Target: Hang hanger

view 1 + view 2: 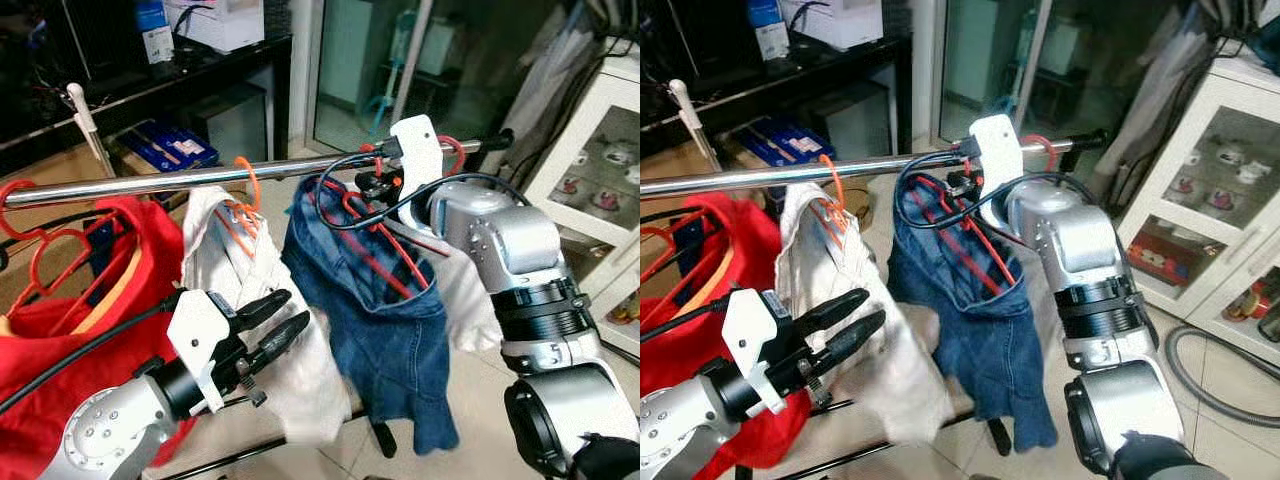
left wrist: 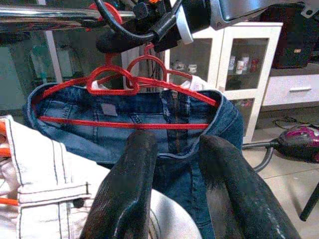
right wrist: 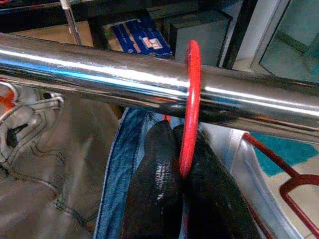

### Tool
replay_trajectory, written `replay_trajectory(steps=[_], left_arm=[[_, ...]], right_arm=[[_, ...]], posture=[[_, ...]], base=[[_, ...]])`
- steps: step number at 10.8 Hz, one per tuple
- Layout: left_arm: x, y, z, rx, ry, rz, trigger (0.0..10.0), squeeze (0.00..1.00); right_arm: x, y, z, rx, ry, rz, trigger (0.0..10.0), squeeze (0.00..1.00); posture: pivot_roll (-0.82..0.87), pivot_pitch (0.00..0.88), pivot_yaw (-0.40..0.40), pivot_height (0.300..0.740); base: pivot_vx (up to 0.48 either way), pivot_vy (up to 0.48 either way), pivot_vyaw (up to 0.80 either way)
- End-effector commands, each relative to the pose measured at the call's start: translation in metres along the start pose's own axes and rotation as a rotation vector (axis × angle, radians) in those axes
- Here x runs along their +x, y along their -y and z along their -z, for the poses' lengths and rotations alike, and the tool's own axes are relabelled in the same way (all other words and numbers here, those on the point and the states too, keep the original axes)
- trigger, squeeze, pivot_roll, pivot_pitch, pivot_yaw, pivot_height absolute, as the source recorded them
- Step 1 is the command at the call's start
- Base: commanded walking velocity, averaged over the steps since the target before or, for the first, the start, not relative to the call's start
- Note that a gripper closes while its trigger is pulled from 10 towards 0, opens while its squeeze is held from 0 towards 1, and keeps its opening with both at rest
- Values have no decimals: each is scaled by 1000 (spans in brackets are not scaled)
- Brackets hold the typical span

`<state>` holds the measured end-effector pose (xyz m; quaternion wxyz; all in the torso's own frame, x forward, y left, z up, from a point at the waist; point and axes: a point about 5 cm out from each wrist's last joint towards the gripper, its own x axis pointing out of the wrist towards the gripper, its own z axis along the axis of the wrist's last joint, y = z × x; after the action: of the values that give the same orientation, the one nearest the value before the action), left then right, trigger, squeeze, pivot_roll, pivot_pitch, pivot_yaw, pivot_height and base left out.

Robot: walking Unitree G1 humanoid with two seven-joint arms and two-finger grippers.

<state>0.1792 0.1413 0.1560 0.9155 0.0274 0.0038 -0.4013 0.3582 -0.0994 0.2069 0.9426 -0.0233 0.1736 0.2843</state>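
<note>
A red hanger (image 3: 191, 99) carrying blue jeans (image 1: 390, 330) has its hook over the chrome rail (image 1: 150, 185). My right gripper (image 3: 180, 144) is up at the rail and shut on the hook just below the bar. In the eye views it sits under the rail (image 1: 372, 185), above the jeans' waistband. My left gripper (image 1: 290, 315) hovers low at the front left, open and empty, in front of a white garment (image 1: 215, 255). Its two fingers (image 2: 127, 189) point toward the jeans (image 2: 99, 129) and their red hanger (image 2: 124, 84).
The white garment hangs on an orange hanger (image 1: 250, 180) left of the jeans. Red clothes (image 1: 80, 340) hang further left. Another red hook (image 1: 455, 150) sits on the rail beyond my right gripper. A white glass cabinet (image 1: 600, 170) stands to the right.
</note>
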Motion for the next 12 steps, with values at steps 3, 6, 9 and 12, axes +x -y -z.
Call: replay_trajectory(steps=[3, 6, 9, 12], left_arm=[[2, 0, -3, 17, 8, 7, 10000, 0], [4, 0, -5, 26, 23, 35, 10000, 0], [13, -8, -13, 66, 73, 16, 10000, 0], [16, -18, -15, 98, 100, -59, 10000, 0]], right_arm=[[5, 4, 23, 18, -94, 15, 10000, 0], [4, 2, 14, -24, 10, 11, 10000, 0], [1, 0, 13, -49, 39, 7, 10000, 1000], [-6, 0, 9, -63, 74, 3, 10000, 1000]], posture=[[-36, 0, -55, 740], [-38, 0, -51, 740], [-46, 0, -45, 740], [-53, 0, -35, 740]], base=[[0, 0, 0], [0, 0, 0], [0, 0, 0], [0, 0, 0]])
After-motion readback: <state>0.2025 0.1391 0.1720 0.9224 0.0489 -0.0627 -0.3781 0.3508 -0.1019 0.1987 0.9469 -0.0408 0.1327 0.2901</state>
